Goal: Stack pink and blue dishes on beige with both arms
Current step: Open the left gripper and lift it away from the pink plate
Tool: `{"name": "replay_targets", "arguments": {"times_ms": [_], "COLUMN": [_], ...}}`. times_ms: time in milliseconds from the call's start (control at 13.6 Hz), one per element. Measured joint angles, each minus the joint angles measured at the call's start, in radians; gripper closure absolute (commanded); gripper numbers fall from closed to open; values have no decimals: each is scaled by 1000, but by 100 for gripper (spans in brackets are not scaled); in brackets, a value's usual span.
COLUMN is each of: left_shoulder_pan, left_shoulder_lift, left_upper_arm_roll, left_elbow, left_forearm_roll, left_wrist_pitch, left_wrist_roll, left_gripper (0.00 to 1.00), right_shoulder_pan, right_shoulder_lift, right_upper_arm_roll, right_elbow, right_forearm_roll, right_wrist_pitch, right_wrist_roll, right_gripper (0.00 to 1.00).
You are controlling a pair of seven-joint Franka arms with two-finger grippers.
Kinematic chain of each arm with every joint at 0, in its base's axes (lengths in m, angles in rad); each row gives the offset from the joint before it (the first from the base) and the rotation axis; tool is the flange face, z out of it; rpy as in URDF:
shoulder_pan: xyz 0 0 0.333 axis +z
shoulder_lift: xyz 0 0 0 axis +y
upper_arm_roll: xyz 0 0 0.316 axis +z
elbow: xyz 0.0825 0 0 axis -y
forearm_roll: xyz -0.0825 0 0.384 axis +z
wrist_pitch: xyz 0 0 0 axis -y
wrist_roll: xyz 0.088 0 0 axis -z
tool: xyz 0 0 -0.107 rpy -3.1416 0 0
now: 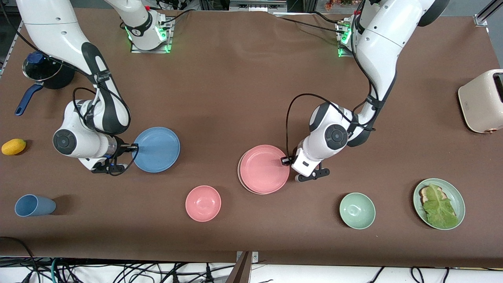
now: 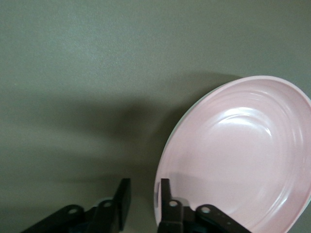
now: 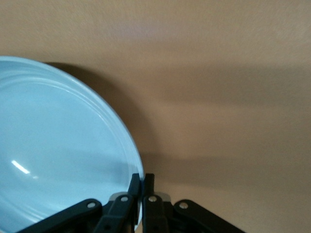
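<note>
Pink plate on beige; blue plate apart.
Left pincer, parted, straddles pink's rim; right pincer clamps blue's rim.

Mid-worktop: upper plate resting on lower plate, slightly offset. Left jaws at the stack's rim, on the side toward the left arm's end. Single plate lies well apart, toward the right arm's end, with the right jaws at its rim. Nearer the front camera: first bowl between the single plate and the stack; second bowl beside a leaf plate carrying bread under a leaf. Right arm's end: cup on its side, fruit, and pot farthest from the camera. Left arm's end: toaster.
</note>
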Motion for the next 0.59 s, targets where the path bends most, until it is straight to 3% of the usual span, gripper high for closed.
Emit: {"name": "replay_targets", "arguments": {"times_ms": [366, 586], "left_shoulder_pan": [0, 15], "left_shoulder_lift": [-24, -114], "left_upper_arm_roll": [-3, -1], "left_elbow": [42, 61], "left_forearm_roll": [0, 1], "left_wrist_pitch": [-22, -214], "left_wrist_roll": [0, 4], "left_gripper": [0, 0], "right_shoulder_pan": [7, 20], "right_shoulder_lift": [-33, -35], "right_upper_arm_roll": [7, 21], "right_elbow": [189, 306], "right_forearm_roll": [3, 71], "right_wrist_pitch": [-223, -325], "right_wrist_roll": [0, 10], "right_gripper": [100, 100]}}
